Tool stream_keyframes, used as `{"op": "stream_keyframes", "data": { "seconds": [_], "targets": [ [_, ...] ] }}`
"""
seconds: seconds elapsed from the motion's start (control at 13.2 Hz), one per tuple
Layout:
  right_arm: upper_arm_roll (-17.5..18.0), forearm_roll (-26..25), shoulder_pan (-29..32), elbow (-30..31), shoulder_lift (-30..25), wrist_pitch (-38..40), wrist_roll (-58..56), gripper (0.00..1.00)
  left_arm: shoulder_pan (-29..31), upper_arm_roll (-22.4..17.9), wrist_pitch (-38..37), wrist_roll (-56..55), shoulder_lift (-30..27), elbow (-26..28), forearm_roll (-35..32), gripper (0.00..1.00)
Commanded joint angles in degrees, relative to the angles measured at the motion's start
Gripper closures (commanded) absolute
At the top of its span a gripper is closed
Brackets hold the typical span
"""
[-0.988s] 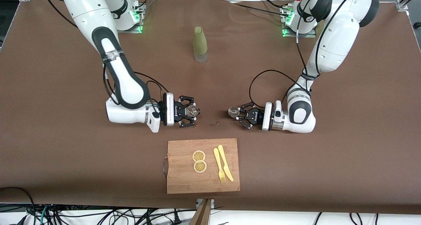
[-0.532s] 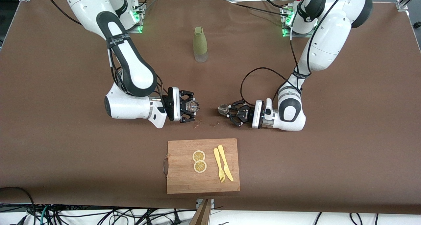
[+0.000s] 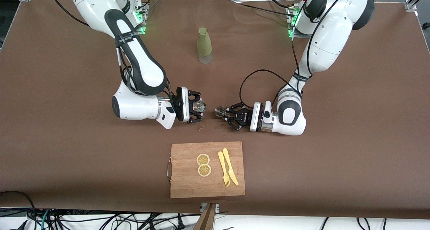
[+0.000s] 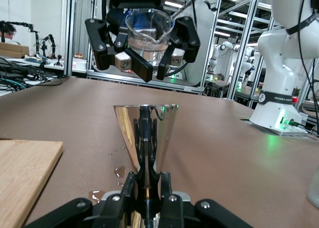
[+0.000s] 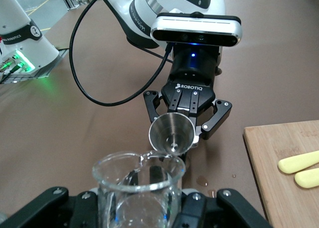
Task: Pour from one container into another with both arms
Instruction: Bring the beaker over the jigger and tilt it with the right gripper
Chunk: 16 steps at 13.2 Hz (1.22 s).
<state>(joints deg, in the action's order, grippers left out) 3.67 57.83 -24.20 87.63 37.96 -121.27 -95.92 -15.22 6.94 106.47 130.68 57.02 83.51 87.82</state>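
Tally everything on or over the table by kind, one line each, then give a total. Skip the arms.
Glass beaker, in the right gripper: 1
Metal cup, in the left gripper: 1
Bottle: 1
Cutting board: 1
Lemon slices: 2
Yellow fork: 1
Yellow knife: 1
Total: 8

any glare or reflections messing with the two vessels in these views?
Front view: even light, glass beaker and metal cup only small bright glints. Left wrist view: cup mirrors the left gripper; the dark gripper shows through the beaker. Right wrist view: green base LED glow, beaker rim catches highlights.
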Motion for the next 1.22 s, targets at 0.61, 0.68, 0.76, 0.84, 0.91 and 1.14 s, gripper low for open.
{"op": "stream_keyframes", "data": {
  "seconds": [0.61,0.68,0.76,0.84,0.91,1.14],
  "targets": [
    [-0.7,-4.2,-3.2,0.4,-1.3,-4.6,5.0,1.00,-2.4,0.1,2.0,1.9,2.5,-3.9,1.9,1.00],
    [-0.7,-5.8,-3.2,0.6,-1.3,-4.6,6.1,1.00,-2.4,0.0,1.7,2.1,2.5,-3.9,2.0,1.00],
    [-0.7,-7.5,-3.2,0.4,-1.3,-4.6,6.9,1.00,-2.4,0.2,1.5,2.2,2.5,-3.9,2.1,1.00],
    [-0.7,-8.8,-3.3,0.4,-1.4,-4.6,7.8,1.00,-2.4,0.2,1.5,2.5,2.5,-3.9,2.6,1.00],
    [-0.6,-9.5,-3.4,0.4,-1.4,-4.6,8.2,1.00,-2.4,0.2,1.4,2.6,2.5,-3.9,2.7,1.00],
    [-0.7,-10.3,-3.8,-0.3,-1.4,-4.9,8.6,1.00,-2.4,0.3,1.5,2.8,2.5,-3.9,2.8,1.00]
  ]
}}
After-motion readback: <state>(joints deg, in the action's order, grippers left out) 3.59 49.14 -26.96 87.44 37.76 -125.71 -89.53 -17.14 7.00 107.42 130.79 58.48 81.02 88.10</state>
